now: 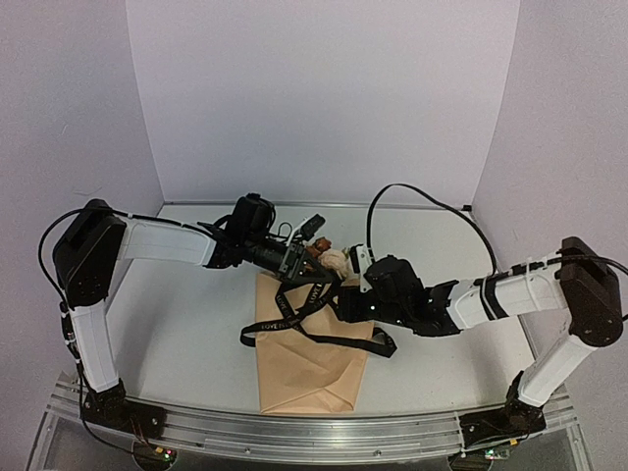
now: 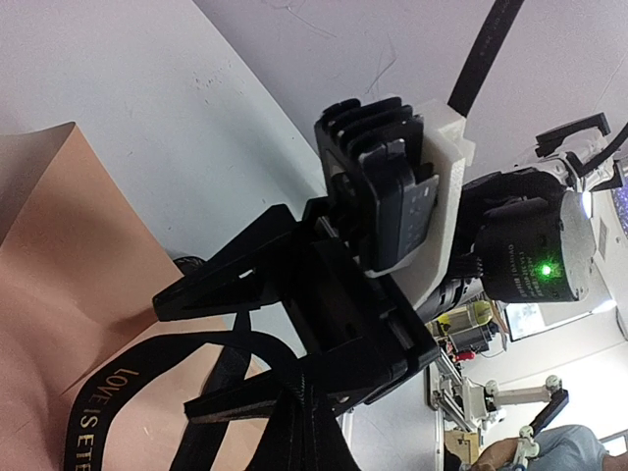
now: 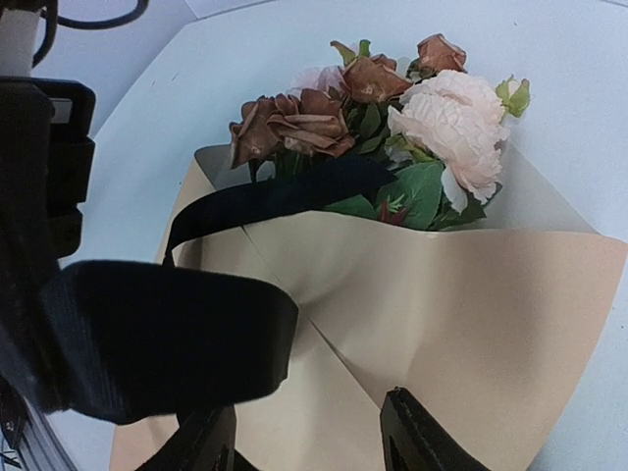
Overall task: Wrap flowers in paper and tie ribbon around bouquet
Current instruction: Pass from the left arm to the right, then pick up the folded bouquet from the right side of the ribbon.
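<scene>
Left gripper [image 1: 294, 261] pinching ribbon [image 1: 294, 319] | right gripper [image 3: 304, 446] spread above bouquet [image 3: 442, 294] | advice: draw ribbon taut round paper cone [image 3: 373, 324], below blooms [image 3: 451, 118].

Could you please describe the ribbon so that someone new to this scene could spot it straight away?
In the middle of the white table lies a tan paper wrap with flowers at its far end. Looped across the paper is the ribbon: the only long, flat, narrow black band, printed with gold lettering.
</scene>
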Available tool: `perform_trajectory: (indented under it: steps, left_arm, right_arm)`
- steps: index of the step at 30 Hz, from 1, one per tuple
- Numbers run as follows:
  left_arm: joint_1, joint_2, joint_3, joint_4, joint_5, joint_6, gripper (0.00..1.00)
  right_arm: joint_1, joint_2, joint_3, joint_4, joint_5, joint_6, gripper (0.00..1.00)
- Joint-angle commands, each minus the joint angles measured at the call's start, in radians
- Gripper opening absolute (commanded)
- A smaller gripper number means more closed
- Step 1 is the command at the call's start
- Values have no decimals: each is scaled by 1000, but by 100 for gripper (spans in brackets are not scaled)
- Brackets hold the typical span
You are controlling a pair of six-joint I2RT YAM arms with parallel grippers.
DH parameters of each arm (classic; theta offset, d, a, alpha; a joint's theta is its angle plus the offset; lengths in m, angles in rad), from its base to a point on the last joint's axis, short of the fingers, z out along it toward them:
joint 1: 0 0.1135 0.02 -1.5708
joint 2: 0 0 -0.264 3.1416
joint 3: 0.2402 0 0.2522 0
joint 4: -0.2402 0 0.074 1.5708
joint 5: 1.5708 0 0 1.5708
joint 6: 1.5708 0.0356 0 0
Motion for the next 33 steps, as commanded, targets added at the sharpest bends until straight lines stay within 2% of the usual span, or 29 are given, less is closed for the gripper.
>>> perform_trajectory:
  steps: [1,4,5,8,10,12,16,20,23,28,33]
  left_arm:
    - [0,-5,47,-4,34,-12,0]
    - [3,-3,51,-5,37,-19,0]
    - [4,-4,52,-4,35,-22,0]
    - [12,-8,51,-7,18,-31,1]
    - [21,-16,38,-7,-19,-46,7]
    - [27,-32,22,-9,-75,-57,13]
    - [32,-75,4,-71,-225,-54,30]
    - [42,-150,-37,-133,-460,-52,49]
    - [53,-214,-63,-221,-630,-49,53]
    - [54,-263,-68,-416,-879,-62,55]
    - [54,-204,-57,-489,-867,-60,56]
  right_arm:
    - [3,42,66,100,41,-36,55]
    - [3,71,88,120,49,-22,52]
    - [3,79,93,124,56,-18,47]
    - [3,77,90,123,83,3,23]
    - [3,48,83,78,110,14,8]
    - [4,9,75,21,123,20,1]
    - [3,-69,78,-160,137,50,0]
    - [3,-137,101,-333,131,76,0]
    - [3,-152,138,-436,104,71,0]
    - [3,-142,185,-512,73,63,0]
    - [3,-120,266,-604,29,59,0]
